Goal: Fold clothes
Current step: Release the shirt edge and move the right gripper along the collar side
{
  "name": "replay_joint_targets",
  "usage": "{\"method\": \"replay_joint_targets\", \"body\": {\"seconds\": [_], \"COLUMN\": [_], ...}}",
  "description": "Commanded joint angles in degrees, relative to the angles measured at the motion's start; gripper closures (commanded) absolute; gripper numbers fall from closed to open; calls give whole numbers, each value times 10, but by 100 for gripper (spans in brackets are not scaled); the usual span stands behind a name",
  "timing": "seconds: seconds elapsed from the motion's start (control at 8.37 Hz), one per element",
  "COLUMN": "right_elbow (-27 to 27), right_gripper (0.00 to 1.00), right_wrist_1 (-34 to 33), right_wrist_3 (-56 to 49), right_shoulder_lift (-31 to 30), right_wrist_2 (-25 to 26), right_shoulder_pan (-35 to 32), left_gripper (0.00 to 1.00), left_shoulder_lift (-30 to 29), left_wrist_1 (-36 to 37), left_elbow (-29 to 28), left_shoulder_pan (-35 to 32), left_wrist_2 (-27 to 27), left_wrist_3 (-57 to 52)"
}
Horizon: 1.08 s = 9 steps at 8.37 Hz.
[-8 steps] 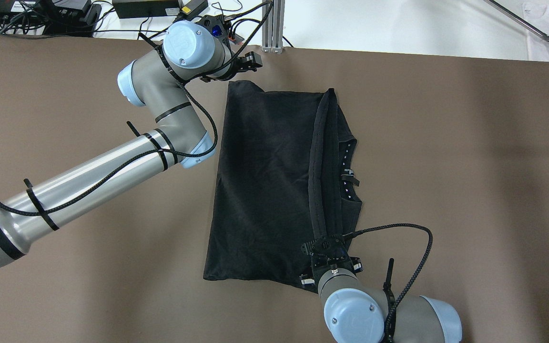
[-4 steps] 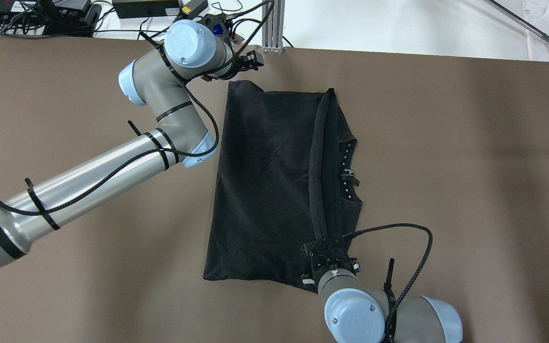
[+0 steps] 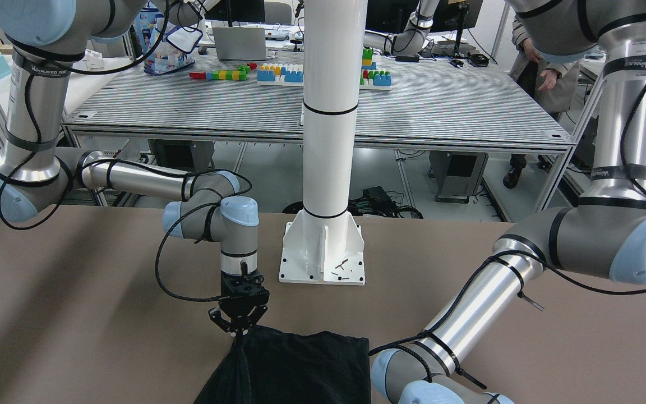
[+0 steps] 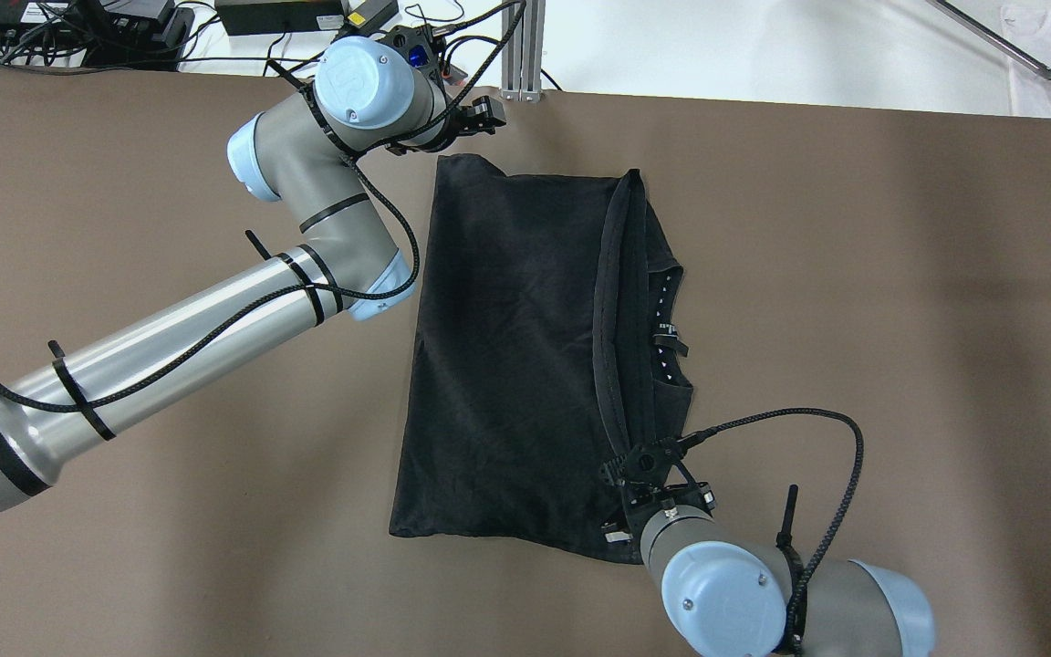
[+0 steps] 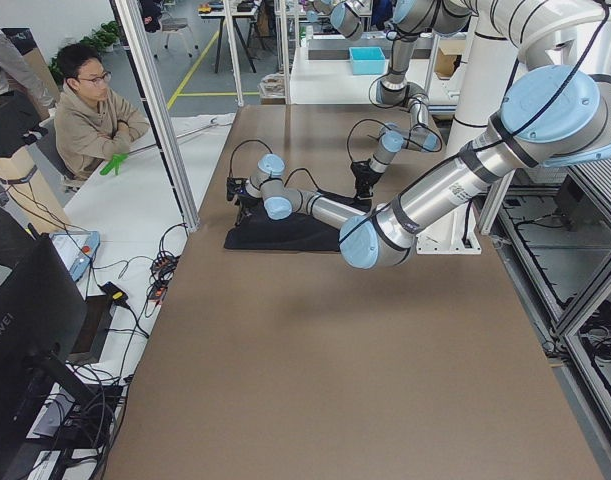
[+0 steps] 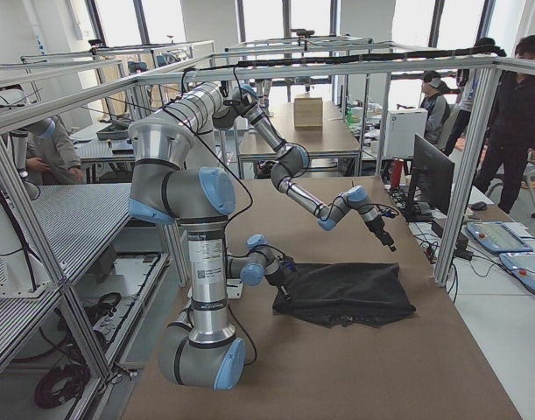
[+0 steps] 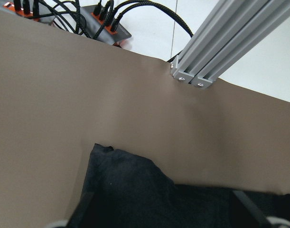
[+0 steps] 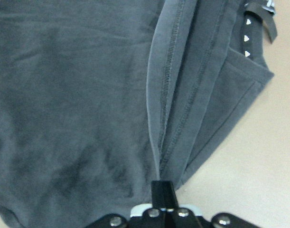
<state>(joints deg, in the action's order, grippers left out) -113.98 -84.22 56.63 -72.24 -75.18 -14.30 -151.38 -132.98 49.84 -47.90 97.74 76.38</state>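
Observation:
The clothes [image 4: 516,347] are one black garment lying flat on the brown table [image 4: 900,292], also seen in the front view [image 3: 300,365]. Its stitched hem [image 8: 169,85] is doubled over along the right side. My right gripper [image 4: 639,464] is shut on the near end of that hem and holds it up as a small ridge [image 3: 240,331]. The right wrist view shows the fingertips [image 8: 163,190] pinched on the fold. My left gripper [image 4: 482,114] hovers beyond the garment's far left corner [image 7: 130,185], apart from the cloth. It is open with nothing in it.
A white pillar's base [image 3: 323,255] stands bolted on the table near the robot. An aluminium post [image 4: 522,50] and cables [image 4: 279,14] sit past the far edge. A person [image 5: 90,110] sits at the far end, and others stand beside the table [image 6: 512,105].
My right gripper has closed on the near end of the hem and risen slightly. The left arm has hardly moved.

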Motion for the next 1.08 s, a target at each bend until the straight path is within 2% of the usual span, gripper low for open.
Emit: {"method": "replay_joint_targets", "body": {"seconds": [0.0,0.12,0.36,0.72,0.84,0.96], "right_elbow": [-26,-29,-47,-85,-86,-85], "right_gripper": [100,100,100,97,93,75], "right_wrist_1": [6,14,14,14,14,14], "right_wrist_3": [46,99,109,120,135,137], "right_shoulder_lift": [-81,-93,-99,-145,-145,-145], "right_wrist_2": [6,9,6,4,3,3], "right_shoulder_pan": [-5,1,1,1,2,2], "left_gripper": [0,0,0,0,0,0], "left_shoulder_lift": [-1,-1,-2,-3,-3,-3], "left_wrist_1": [0,0,0,1,2,2], "left_elbow": [0,0,1,0,0,0], "left_shoulder_pan": [0,1,1,1,1,1], "left_wrist_2": [0,0,0,0,0,0], "left_wrist_3": [1,4,10,10,10,10]}}
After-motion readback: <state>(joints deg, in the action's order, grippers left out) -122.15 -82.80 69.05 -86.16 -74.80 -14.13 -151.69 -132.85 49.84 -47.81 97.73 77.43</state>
